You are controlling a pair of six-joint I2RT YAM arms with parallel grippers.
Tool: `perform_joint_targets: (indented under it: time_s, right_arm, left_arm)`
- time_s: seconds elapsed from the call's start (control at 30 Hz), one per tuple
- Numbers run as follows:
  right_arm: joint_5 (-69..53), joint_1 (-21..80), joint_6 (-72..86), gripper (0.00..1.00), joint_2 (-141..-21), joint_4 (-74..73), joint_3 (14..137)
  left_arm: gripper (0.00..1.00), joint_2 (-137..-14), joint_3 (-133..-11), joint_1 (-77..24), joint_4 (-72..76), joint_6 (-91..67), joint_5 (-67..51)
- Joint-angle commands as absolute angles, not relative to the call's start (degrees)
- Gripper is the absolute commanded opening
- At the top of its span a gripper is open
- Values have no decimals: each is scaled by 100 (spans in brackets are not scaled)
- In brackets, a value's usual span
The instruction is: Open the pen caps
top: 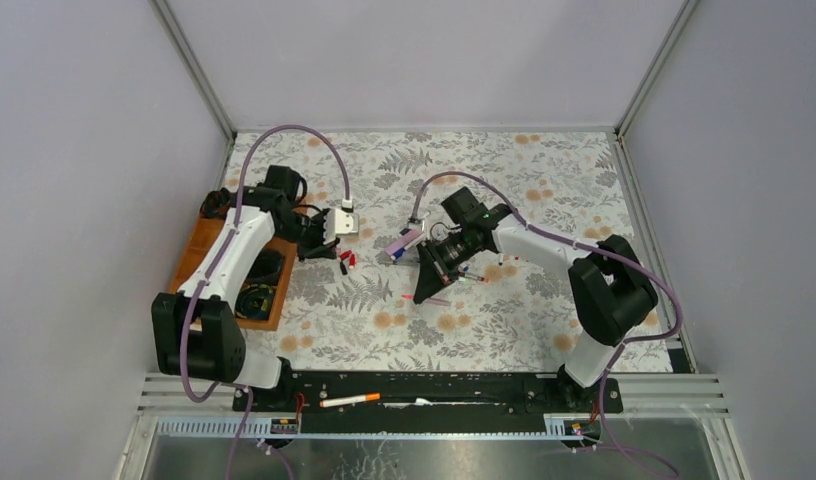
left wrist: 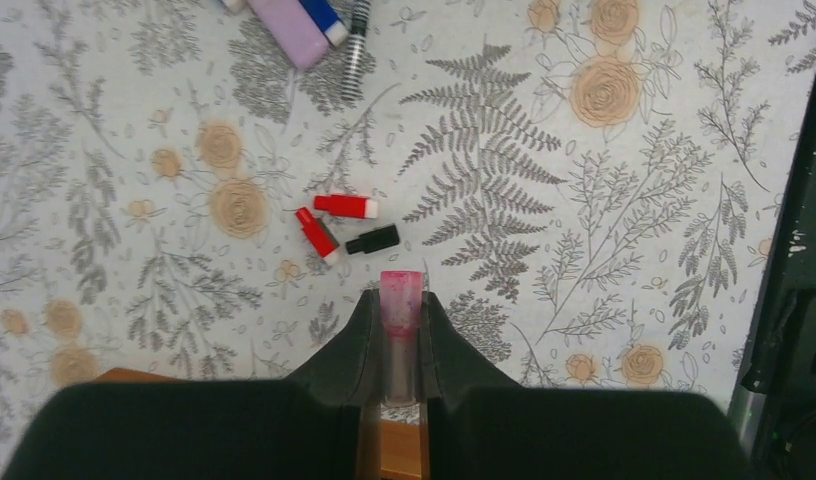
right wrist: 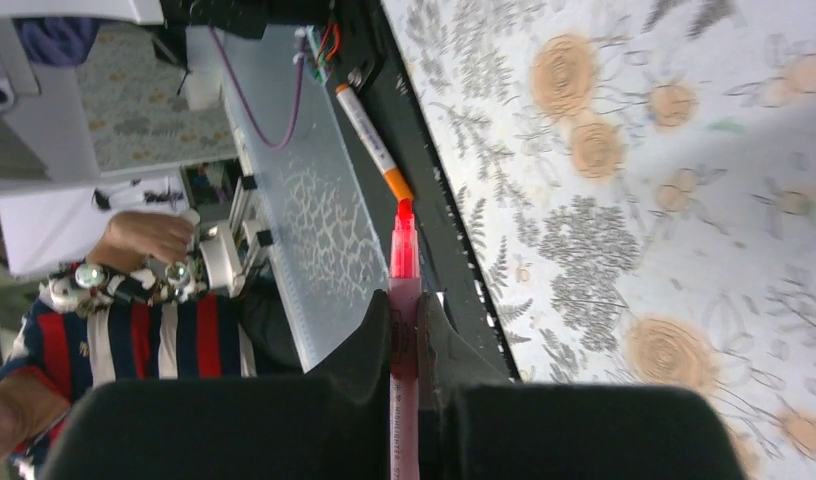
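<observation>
Lone pen [top: 350, 400] on black base rail [top: 529, 386]

No wording, brand name, number or sign can be read with confidence in any of the three views. The only lettering noted is a line of small dark print running lengthwise along the barrel of the pink highlighter [right wrist: 403, 340], seen close up in the right wrist view. That print is too small and too blurred for a single character to be made out.
</observation>
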State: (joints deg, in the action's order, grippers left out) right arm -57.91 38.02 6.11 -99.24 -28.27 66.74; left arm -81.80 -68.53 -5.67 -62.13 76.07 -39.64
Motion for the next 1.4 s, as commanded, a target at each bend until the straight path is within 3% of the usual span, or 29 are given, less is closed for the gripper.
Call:
perform_joint_targets:
  time_s: [0.0,0.1,0.33,0.53,0.63,0.8,0.97,1.1,1.23,1.37]
  right_arm:
    - [-5316,3371,900,0,-9344,-2627,6764]
    - [-4258,2959,1153,0,-9158,-2579,6855]
    - [-557,2272,1878,0,-8760,-2171,6361]
    - [961,2161,1844,0,-9171,-1979,6338]
    - [1261,2065,1820,0,-9428,-1890,6371]
    - [1345,1844,1752,0,-9736,-1713,6454]
    - [1487,1815,1513,0,-10110,-1727,6666]
    - [1519,1789,1442,4,-10281,-1712,6689]
    - [1558,1784,1450,13,-10356,-1662,6628]
    - [1532,1783,1463,23,-10430,-1684,6635]
  left_arm:
    - [0,-8106,-6354,-580,-5767,7465,-4046]
    - [0,-8157,-5893,-580,-5062,6824,-3984]
    - [0,-8653,-5078,-589,-3244,5147,-3013]
    - [1,-9109,-4997,-597,-2624,4379,-2491]
    - [9,-9206,-4983,-598,-2521,4256,-2419]
    - [38,-9233,-4914,-598,-2453,4263,-2462]
    - [59,-9079,-4980,-597,-2697,4295,-2721]
    - [64,-8882,-5272,-591,-3194,4223,-2931]
    - [77,-8699,-5793,-591,-3710,4015,-3080]
    - [80,-8670,-6493,-589,-4361,3721,-3226]
